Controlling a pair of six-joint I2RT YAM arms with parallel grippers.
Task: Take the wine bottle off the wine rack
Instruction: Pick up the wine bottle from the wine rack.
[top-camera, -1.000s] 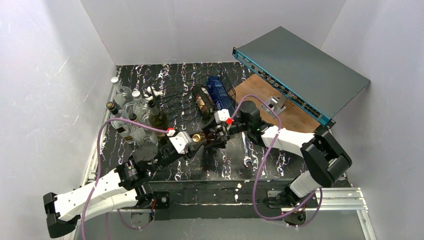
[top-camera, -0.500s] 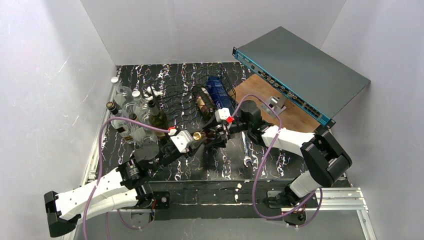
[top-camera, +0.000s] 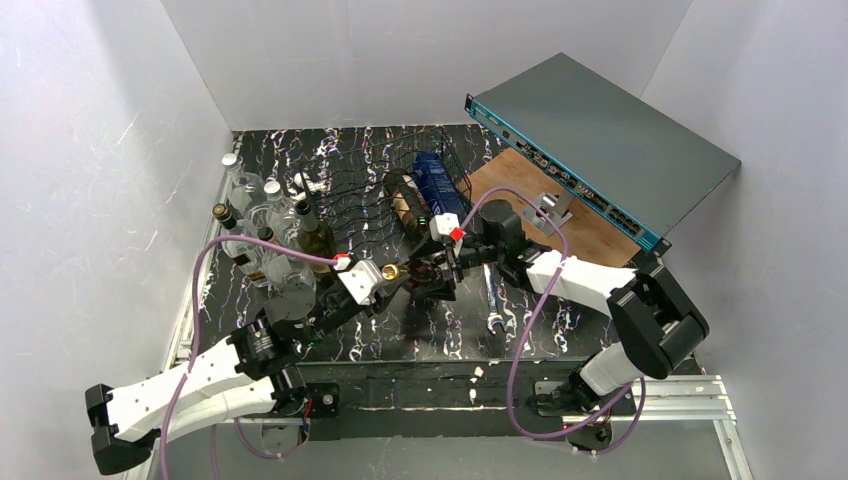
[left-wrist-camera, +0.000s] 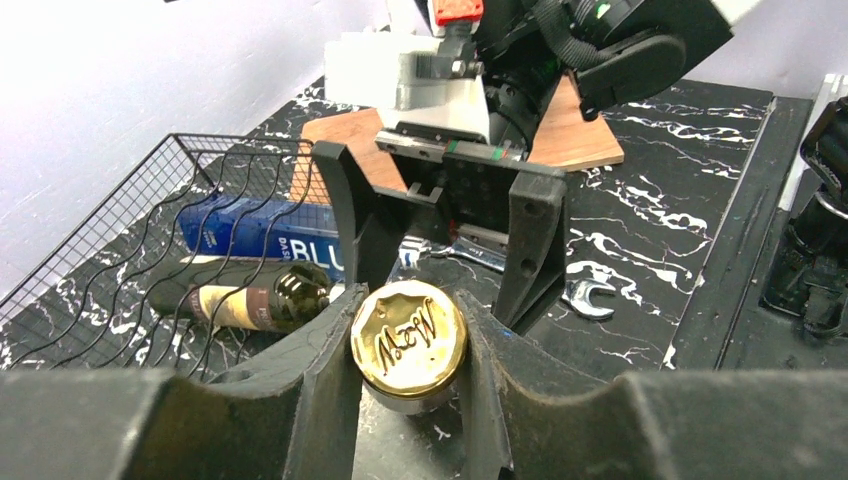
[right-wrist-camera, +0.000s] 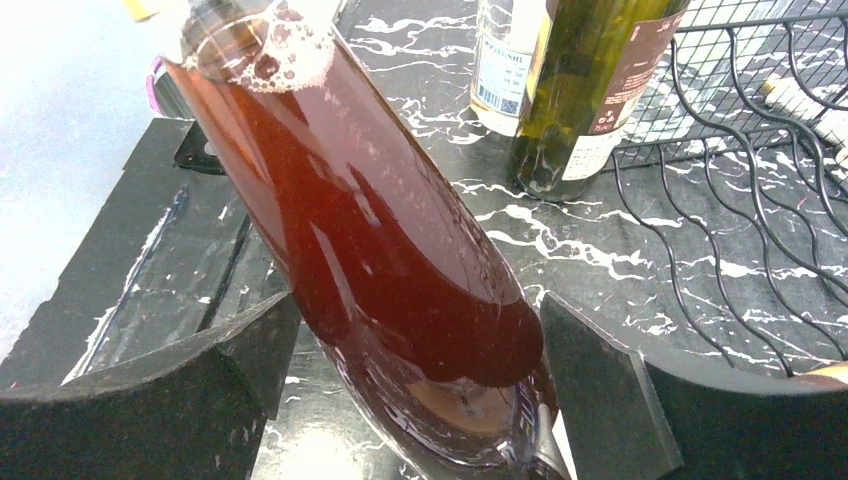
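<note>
Left gripper (left-wrist-camera: 408, 345) is clamped on the gold cap of the wine bottle (right-wrist-camera: 380, 230). Right gripper (right-wrist-camera: 420, 350) has its jaws wide apart, straddling the bottle's fat end without pinching it. The bottle is off the wine rack (top-camera: 365, 195), at the rack's 6 o'clock in the top view, cap toward 9, base toward 3. Can't tell if the base touches the table. A brown-label bottle (left-wrist-camera: 245, 303) and a blue pack (left-wrist-camera: 250, 232) lie in the rack's 3 o'clock end. Upright bottles (top-camera: 262, 235) are clustered at its 9 o'clock.
</note>
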